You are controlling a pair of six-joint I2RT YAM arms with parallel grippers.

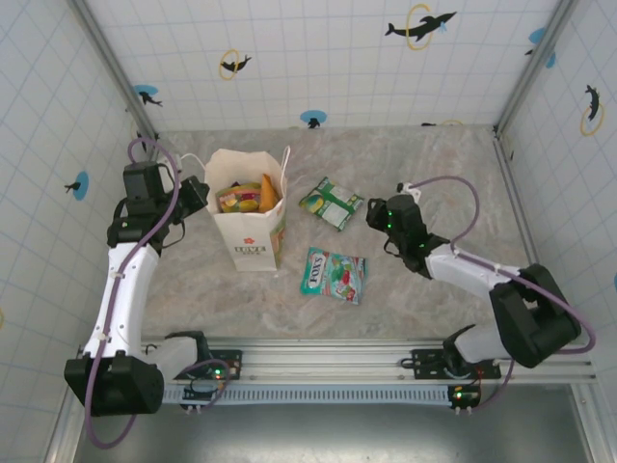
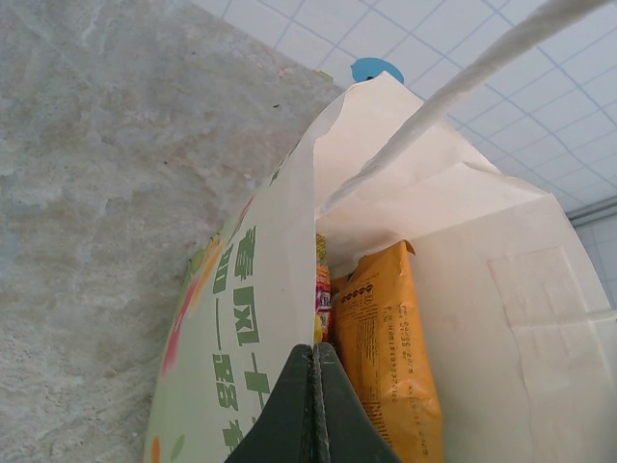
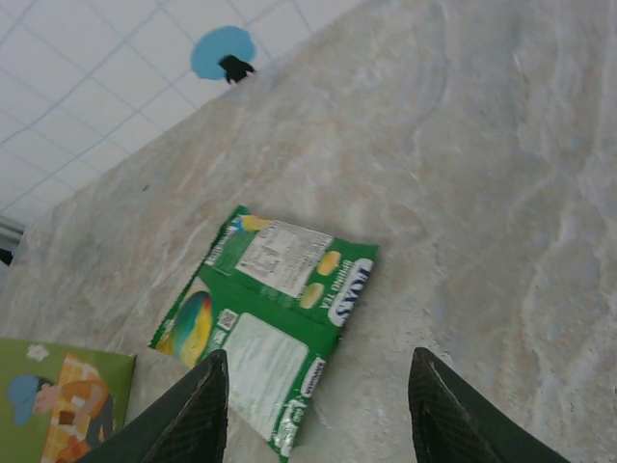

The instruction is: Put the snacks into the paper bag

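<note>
Half open, the right gripper (image 3: 318, 359) hovers over the green packet (image 3: 270, 318) at lower centre; it should drop squarely and straddle the short side. The left gripper (image 2: 313, 386) clamps the rim of the bag (image 1: 249, 241), left of centre overhead; the teal packet (image 1: 334, 274) lies mid-frame.

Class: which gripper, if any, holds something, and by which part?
The left gripper, jaws shut, pinches the paper bag by the rim of its side wall. The right gripper, jaws open over the green packet, holds nothing.
</note>
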